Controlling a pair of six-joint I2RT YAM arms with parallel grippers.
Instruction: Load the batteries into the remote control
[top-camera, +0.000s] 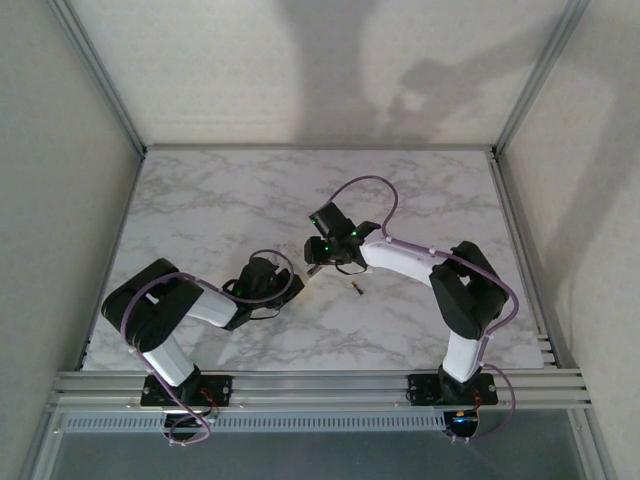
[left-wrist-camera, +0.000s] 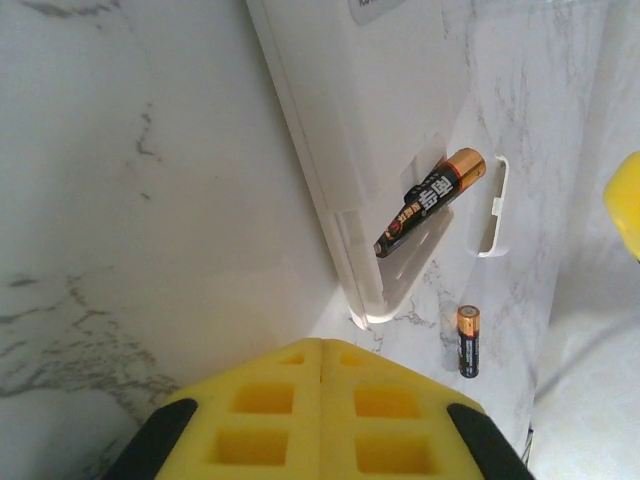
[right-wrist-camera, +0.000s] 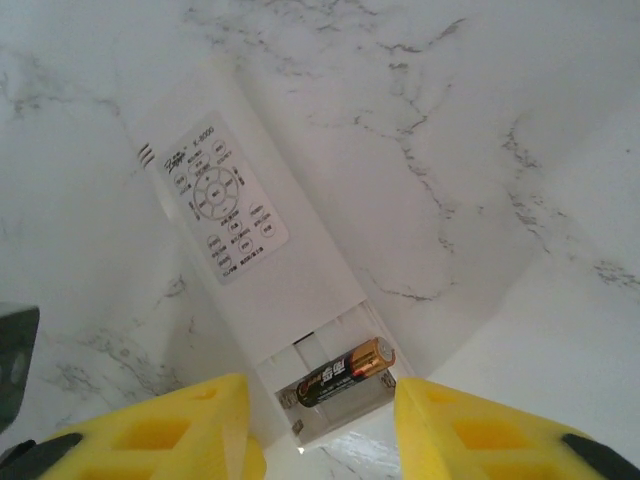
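Observation:
The white remote control (right-wrist-camera: 262, 272) lies on the marble with its battery compartment open. One battery (right-wrist-camera: 345, 372) rests askew in the compartment, its copper end tilted up (left-wrist-camera: 430, 198). The other battery (left-wrist-camera: 468, 340) lies loose on the table beside the remote (left-wrist-camera: 370, 140), a small dark speck from above (top-camera: 356, 289). My right gripper (right-wrist-camera: 320, 392) is open, its yellow fingers either side of the compartment end and not touching the battery. My left gripper (left-wrist-camera: 322, 348) is shut on nothing, just short of the remote's end corner. From above, both grippers (top-camera: 290, 290) (top-camera: 318, 264) sit mid-table.
A printed button label (right-wrist-camera: 220, 205) marks the remote's far half. A thin white slotted piece (left-wrist-camera: 490, 205) lies next to the compartment. Marble tabletop (top-camera: 200, 200) stretches out behind and to the sides, bounded by metal frame rails (top-camera: 320, 380) at the near edge.

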